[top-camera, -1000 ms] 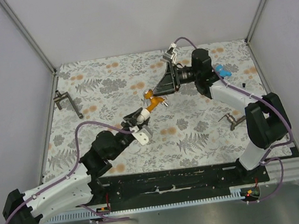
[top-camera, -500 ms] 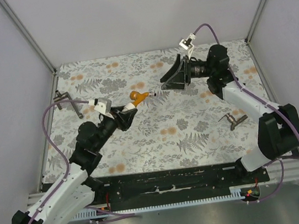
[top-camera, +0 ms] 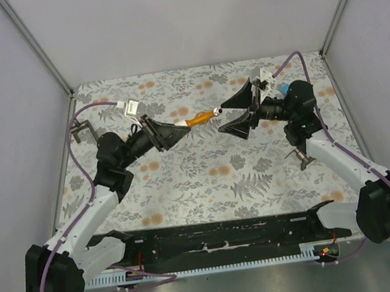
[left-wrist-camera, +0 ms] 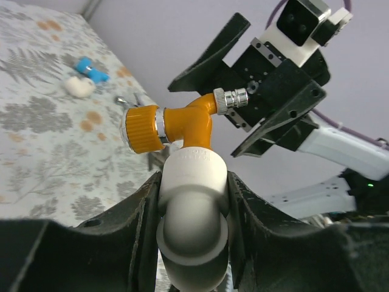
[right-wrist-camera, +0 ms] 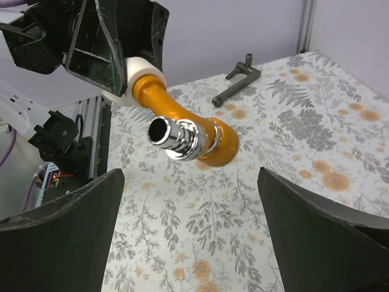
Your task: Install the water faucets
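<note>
The orange faucet is held in the air over the back middle of the table. My left gripper is shut on its white elbow end fitting. The orange body, the orange knob and the chrome nozzle stick out past the fingers. My right gripper is open and faces the nozzle end-on, with a small gap. In the right wrist view the chrome nozzle points at the camera. It sits beyond the wide-open right gripper, and the fingers do not touch it.
A dark metal lever handle lies at the right of the floral mat. Another lever handle lies at the far left. A small blue piece and a white piece lie at the back right. Grey walls enclose the table.
My left arm has moved up, carrying the faucet toward the back middle. My right gripper has drawn back to the right and now faces the nozzle.
</note>
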Controlling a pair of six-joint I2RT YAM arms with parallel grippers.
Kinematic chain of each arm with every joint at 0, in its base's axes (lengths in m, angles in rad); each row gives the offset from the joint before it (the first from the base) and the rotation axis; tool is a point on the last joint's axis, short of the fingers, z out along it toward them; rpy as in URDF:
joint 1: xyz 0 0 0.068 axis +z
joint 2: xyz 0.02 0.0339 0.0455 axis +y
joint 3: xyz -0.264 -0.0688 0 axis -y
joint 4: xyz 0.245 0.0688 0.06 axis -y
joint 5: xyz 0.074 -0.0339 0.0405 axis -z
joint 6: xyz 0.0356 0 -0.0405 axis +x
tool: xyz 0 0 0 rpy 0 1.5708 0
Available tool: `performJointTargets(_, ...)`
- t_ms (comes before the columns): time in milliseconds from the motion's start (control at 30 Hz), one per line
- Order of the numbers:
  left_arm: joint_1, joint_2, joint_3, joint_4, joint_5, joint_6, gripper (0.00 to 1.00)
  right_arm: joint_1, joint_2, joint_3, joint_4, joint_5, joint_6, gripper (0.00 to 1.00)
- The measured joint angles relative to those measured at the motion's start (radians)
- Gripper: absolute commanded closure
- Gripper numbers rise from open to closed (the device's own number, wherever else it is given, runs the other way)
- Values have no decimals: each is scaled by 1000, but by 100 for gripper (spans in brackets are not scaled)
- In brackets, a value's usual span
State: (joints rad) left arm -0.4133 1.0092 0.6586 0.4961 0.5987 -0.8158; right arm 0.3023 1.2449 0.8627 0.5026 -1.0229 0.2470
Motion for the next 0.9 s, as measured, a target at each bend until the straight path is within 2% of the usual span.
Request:
performJointTargets(267, 0, 110, 31, 198, 143, -250, 98, 23, 4, 0, 76, 8, -30, 5)
performJointTargets(600, 0, 116, 79, 259, 202, -332, 98, 83, 137, 66, 275, -47, 118, 18)
performJointTargets(833, 1, 143, 102, 267, 220, -347, 98, 102, 213, 117, 434, -89, 285, 32)
performJointTargets(867, 1, 145, 103, 269, 220, -348, 98, 102, 220, 124, 453, -98, 310, 36)
performJointTargets(900, 2, 146, 105, 270, 221, -348, 98, 102, 224, 129, 467, -103, 330, 46)
